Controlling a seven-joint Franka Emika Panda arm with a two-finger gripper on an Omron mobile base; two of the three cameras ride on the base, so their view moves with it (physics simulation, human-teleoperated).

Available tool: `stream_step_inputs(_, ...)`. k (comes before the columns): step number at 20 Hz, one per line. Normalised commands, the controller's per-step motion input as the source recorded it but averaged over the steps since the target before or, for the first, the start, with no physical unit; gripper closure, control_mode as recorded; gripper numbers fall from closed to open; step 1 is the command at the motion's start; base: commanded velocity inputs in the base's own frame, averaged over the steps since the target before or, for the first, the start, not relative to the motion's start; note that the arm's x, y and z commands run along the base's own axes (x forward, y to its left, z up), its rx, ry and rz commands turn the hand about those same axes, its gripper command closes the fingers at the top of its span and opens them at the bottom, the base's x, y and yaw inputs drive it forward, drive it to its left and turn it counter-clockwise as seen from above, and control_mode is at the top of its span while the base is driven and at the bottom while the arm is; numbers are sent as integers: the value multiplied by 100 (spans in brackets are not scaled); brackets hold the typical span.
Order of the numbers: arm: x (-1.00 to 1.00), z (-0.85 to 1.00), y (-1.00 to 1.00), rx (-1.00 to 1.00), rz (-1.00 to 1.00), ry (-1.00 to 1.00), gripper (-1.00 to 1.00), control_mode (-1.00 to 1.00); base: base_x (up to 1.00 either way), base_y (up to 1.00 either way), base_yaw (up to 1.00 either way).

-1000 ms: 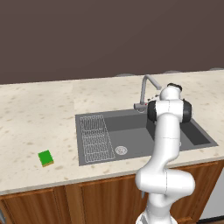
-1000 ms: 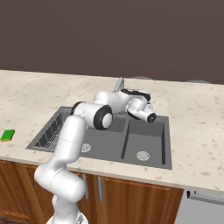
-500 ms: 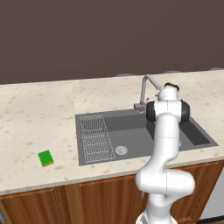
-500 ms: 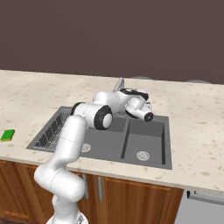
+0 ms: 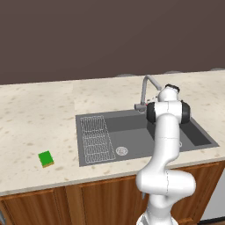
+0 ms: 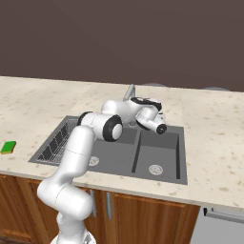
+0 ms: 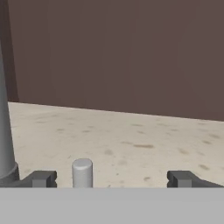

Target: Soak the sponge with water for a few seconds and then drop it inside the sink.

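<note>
- The sponge [image 5: 45, 158] lies flat on the counter [image 5: 35, 114] near its front edge, well left of the sink [image 5: 132, 132] and apart from the drainboard; the right base view shows it at the counter's far left.
- No water runs from the faucet [image 5: 147, 90], so the soak has not begun.
- The fingers [image 7: 113, 178] stand wide apart and hold nothing; they sit behind the sink by the faucet base, with a small grey handle [image 7: 82, 173] between them.
- My judgement: the task is at its start. Likely step in hand is turning the tap on.
- Left: fetch the sponge, hold it under the stream, then drop it into a basin.
</note>
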Motion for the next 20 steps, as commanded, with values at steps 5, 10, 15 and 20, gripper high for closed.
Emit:
stream_step_inputs(5, 0, -1, -3, 0, 0, 0, -100, -100, 0, 0, 0)
stream_step_inputs(10, 0, -2, -20, 0, 0, 0, -100, -100, 0, 0, 0)
stream_step_inputs(15, 0, 0, -30, 0, -2, 0, -100, -100, 0, 0, 0)
stream_step_inputs(20, 1, 0, -26, 0, -3, 0, -100, -100, 0, 0, 0)
